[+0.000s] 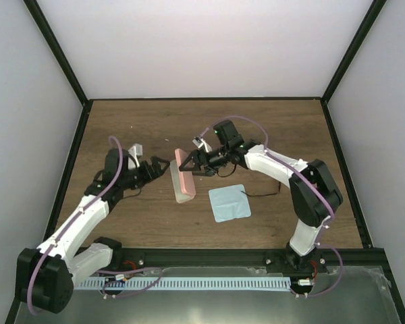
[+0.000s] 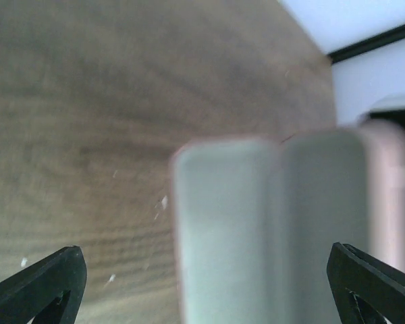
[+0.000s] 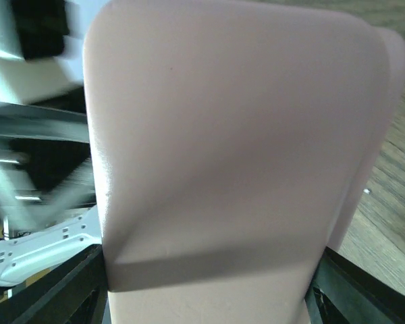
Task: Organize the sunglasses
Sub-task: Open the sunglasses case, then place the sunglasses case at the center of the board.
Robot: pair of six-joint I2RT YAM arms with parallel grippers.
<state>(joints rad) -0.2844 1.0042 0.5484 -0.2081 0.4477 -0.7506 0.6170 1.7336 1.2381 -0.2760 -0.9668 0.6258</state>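
The salmon-pink case (image 1: 182,183) is held open above the wooden table, its pale lining facing up and its lid raised on the right side. My right gripper (image 1: 193,162) is shut on that lid, and the lid's pink shell (image 3: 223,135) fills the right wrist view with a finger on each side of it. My left gripper (image 1: 160,165) stands open just left of the case. In the left wrist view the case's lining (image 2: 256,223) looks bare between the spread fingertips (image 2: 61,270). The sunglasses are hidden in every view.
A light blue square cloth (image 1: 229,202) lies flat to the right of the case, near the front. A thin black cable (image 1: 260,194) trails on the table beside the cloth. Black frame posts and white walls border the table (image 1: 155,128).
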